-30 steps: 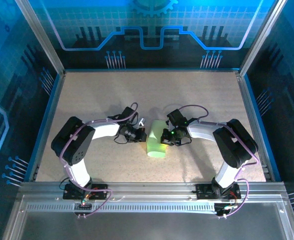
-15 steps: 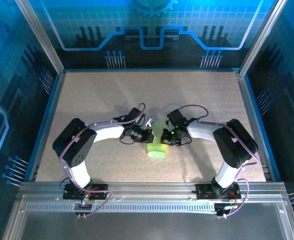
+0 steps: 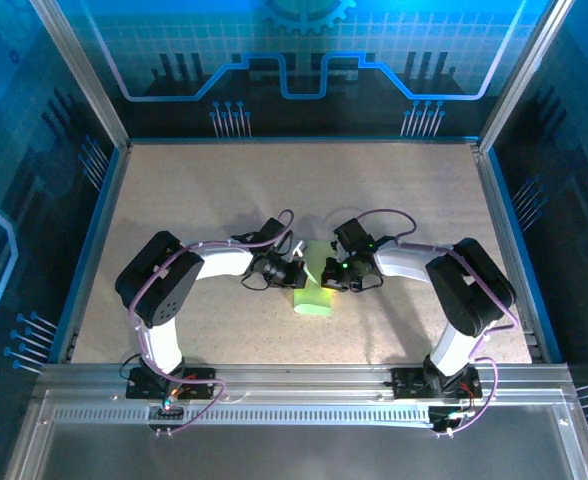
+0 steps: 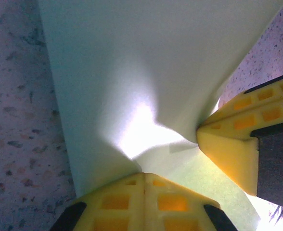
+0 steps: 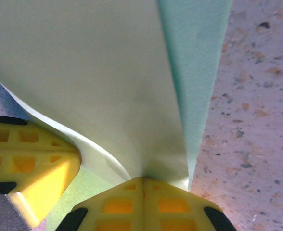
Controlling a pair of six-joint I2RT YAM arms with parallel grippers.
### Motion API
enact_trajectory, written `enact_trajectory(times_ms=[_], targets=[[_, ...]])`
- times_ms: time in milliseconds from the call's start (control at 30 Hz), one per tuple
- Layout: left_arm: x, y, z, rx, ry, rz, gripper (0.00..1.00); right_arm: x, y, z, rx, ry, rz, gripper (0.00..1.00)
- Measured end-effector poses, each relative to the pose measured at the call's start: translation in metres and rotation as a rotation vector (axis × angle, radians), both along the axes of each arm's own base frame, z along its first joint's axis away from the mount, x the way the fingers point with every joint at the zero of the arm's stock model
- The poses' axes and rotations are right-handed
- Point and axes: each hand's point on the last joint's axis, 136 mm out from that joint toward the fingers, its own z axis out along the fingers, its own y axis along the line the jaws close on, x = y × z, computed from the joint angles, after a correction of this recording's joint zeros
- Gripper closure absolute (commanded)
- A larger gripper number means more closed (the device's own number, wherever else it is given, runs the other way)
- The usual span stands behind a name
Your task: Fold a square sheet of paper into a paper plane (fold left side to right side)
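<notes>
Grip from both sides at once: left gripper [image 4: 144,197] pressed together on a raised part of the square sheet of paper [image 3: 314,298]; right gripper [image 5: 144,199] likewise shut tight, the same pale green paper running straight into its yellow tips; no gap visible between either pair of jaws. Tips of the two grippers just beside each other, close to touching, seen so from both wrists.

Sheet at the middle of the table [image 3: 194,200], between the two arms; narrow from above, so probably part-way folded or tilted up; lifted and bowed near the pinches, far end down on the speckled surface. Soft dent and a small buckle in the paper beside the left pinch; edge alignment impossible to judge from these views.

Judged step: bringing the left side over to the right, ahead of pressing the crease.

Risks from here:
- Tearing between the two pinches, if pulled apart or twisted against each other; very little free paper between the tips to take up slack.
- Skewed fold, if carried across by one side faster than the other; no way back to a clean centre line afterwards.
- Stray crease set in for good, if pressed flat with that buckle in place.
- Whole sheet dragged or spun across the surface, with nothing pinning the far end.
- Fingertip collision, given such close spacing; likely result a knocked grip and a slipped edge, thin paper offering little hold.
</notes>
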Motion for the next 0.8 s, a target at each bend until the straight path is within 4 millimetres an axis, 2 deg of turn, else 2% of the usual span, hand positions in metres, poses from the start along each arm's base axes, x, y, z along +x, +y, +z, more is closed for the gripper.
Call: enact_trajectory(times_ms=[167, 367, 800], targets=[[0.0, 0.0, 0.0, 0.0, 0.0, 0.0, 1.0, 0.002, 0.0, 0.007, 0.004, -0.033, 0.003, 1.0], [0.0, 0.0, 0.0, 0.0, 0.0, 0.0, 1.0, 0.018, 0.009, 0.036, 0.064, -0.141, 0.004, 1.0], [0.0, 0.0, 0.0, 0.0, 0.0, 0.0, 1.0, 0.057, 0.035, 0.022, 0.094, -0.173, 0.006, 1.0]])
